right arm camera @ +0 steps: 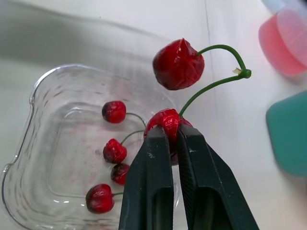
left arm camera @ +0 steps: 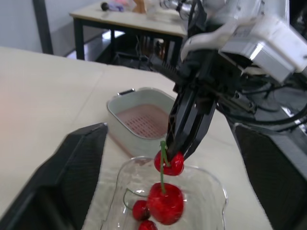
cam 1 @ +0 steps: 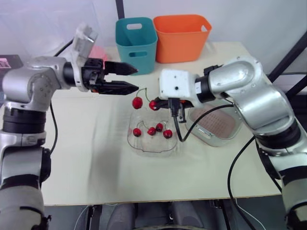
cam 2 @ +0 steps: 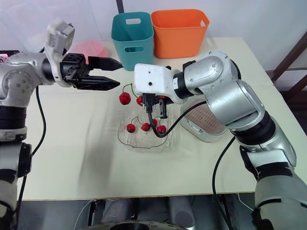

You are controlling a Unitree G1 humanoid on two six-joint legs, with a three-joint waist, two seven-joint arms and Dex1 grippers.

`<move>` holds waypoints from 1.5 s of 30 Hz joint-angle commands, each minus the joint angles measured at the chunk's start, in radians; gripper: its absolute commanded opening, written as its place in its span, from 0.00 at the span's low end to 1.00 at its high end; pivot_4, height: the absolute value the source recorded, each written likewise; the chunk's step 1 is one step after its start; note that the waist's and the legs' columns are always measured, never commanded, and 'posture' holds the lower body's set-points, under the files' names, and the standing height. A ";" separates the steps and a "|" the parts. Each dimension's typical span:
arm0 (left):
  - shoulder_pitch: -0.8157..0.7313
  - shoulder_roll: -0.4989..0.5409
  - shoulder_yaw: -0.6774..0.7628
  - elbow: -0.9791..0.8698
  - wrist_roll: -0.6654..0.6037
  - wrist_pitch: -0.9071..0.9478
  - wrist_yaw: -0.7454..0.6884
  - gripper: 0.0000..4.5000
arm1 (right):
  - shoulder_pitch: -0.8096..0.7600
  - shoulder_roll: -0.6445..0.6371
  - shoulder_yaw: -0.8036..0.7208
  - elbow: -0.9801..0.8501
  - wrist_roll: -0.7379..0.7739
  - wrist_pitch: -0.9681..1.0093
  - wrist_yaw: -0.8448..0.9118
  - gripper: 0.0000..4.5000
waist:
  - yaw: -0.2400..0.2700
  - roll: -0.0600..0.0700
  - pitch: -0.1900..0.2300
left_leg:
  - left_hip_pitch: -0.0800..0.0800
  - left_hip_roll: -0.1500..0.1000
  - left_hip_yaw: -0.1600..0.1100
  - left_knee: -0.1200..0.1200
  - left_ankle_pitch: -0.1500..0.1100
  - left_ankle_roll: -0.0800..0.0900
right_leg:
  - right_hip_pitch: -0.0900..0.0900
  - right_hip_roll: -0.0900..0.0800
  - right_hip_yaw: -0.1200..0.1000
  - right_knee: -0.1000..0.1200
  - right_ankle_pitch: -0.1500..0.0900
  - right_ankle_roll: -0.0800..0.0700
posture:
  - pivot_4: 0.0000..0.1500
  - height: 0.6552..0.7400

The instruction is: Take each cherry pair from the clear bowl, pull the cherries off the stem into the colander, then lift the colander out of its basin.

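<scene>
A beige table (cam 1: 96, 158) carries an orange plastic bin (cam 1: 181, 38) and a teal plastic bin (cam 1: 136, 40) at its far edge. Nearer, a pale grey basin (cam 1: 207, 137) holding a pinkish perforated colander (cam 1: 218, 124) stands just right of a clear plastic bowl (right arm camera: 57, 120). Above the bowl, the right gripper (right arm camera: 173, 132) is clenched on a red, green-stemmed cherry pair (right arm camera: 167, 122) by one fruit, while its twin cherry (right arm camera: 178, 63) dangles free. The left gripper (cam 1: 136, 79) hovers near that twin, fingers spread and empty. Several small paired cherries (cam 1: 151, 131) lie in the bowl.
</scene>
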 commanded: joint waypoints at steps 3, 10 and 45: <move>-0.034 -0.022 -0.006 -0.010 0.026 -0.005 -0.044 0.59 | -0.043 0.001 -0.033 -0.043 0.028 -0.005 -0.027 0.00 | 0.003 0.000 0.000 | 0.000 0.001 0.000 0.000 0.000 0.000 | 0.000 0.000 0.000 0.000 0.000 0.000 | 1.00 1.00; -0.028 -0.061 -0.025 -0.025 0.054 -0.010 -0.055 0.59 | -0.043 -0.004 -0.023 -0.054 0.050 0.008 -0.042 0.00 | 0.004 0.000 0.000 | 0.000 0.000 0.000 0.000 0.000 0.000 | 0.000 -0.001 0.000 0.000 0.000 0.000 | 1.00 1.00; -0.010 -0.098 0.056 -0.036 0.040 0.018 0.013 0.00 | -0.018 -0.059 -0.119 -0.086 0.173 0.170 -0.054 0.69 | 0.004 0.000 0.000 | 0.000 0.001 -0.001 0.001 0.000 0.000 | 0.000 -0.001 0.000 0.001 0.000 0.000 | 1.00 1.00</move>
